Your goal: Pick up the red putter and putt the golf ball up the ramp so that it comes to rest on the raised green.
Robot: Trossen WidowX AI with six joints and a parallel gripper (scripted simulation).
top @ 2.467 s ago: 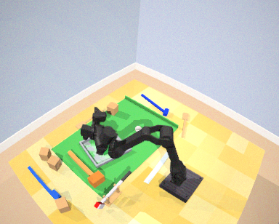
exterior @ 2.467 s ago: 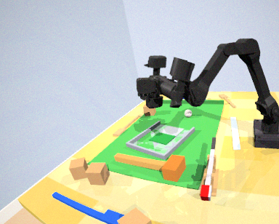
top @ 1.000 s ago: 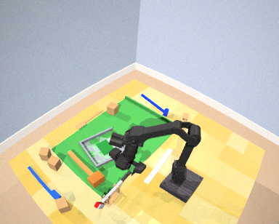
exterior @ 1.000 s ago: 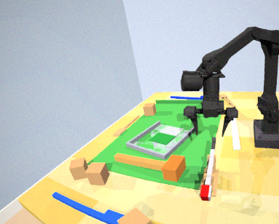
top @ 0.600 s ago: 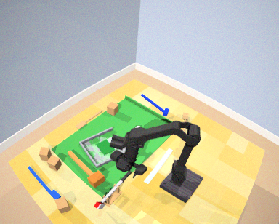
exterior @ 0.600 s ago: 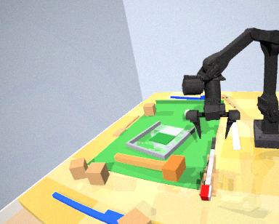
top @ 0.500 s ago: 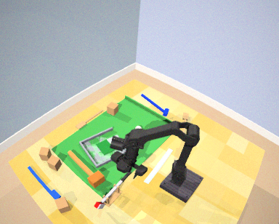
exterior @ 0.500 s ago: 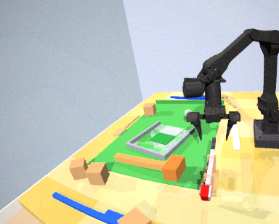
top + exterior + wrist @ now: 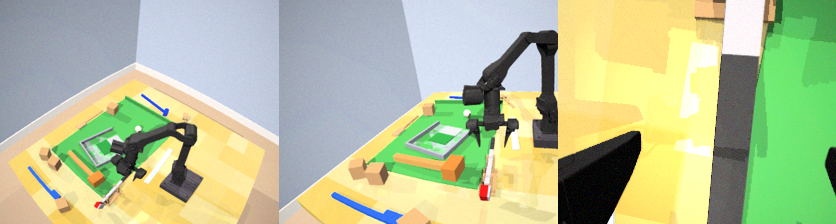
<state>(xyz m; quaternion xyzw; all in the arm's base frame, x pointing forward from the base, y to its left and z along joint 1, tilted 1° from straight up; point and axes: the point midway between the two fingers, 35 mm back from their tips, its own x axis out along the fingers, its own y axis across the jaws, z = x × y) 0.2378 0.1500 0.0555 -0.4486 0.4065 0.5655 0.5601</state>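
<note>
The red putter (image 9: 113,190) (image 9: 488,169) (image 9: 734,110) has a red and white head, a white shaft and a dark grip. It lies on a small wooden rack (image 9: 116,198) (image 9: 709,9) at the mat's near edge. My gripper (image 9: 130,177) (image 9: 492,145) (image 9: 732,147) is open and empty, pointing down above the putter's dark grip, which runs between the fingers in the wrist view. The white golf ball (image 9: 138,129) (image 9: 466,113) lies on the green mat behind the arm. The raised green (image 9: 103,147) (image 9: 442,138) sits inside a grey border (image 9: 87,154) (image 9: 424,150); a pale section, seemingly the ramp, faces the ball.
An orange mallet (image 9: 96,179) (image 9: 453,168) lies on the mat between the border and the putter. Blue clubs (image 9: 41,182) (image 9: 359,206) and wooden blocks (image 9: 54,163) (image 9: 376,173) stand around the mat. A white strip (image 9: 158,166) (image 9: 515,140) lies beside the arm's base.
</note>
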